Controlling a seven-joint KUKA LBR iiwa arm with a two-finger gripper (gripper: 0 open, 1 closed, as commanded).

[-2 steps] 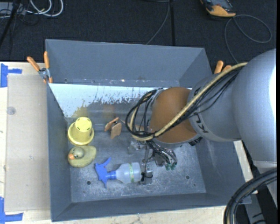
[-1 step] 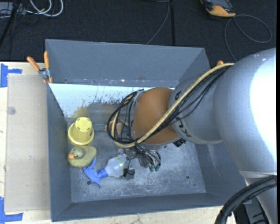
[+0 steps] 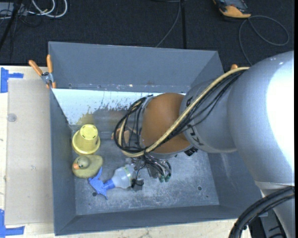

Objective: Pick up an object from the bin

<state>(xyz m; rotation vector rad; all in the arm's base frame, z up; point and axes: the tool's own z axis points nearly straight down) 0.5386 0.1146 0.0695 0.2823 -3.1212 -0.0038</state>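
My gripper [image 3: 137,179] is low in the bin's front middle, mostly hidden under the arm's wrist. It sits right against a pale, translucent rounded object [image 3: 121,177] on the bin floor. A blue plastic piece [image 3: 100,186] lies just left of that object and touches it. Further left is a yellow rubber duck [image 3: 86,166] with an orange beak. Behind the duck stands a yellow cup [image 3: 86,139], upside down.
The arm, with its orange cover and looped cables, fills the bin's right half and reaches in from the right. The bin's sloped grey walls close in on all sides, and the left wall is near the duck and the cup.
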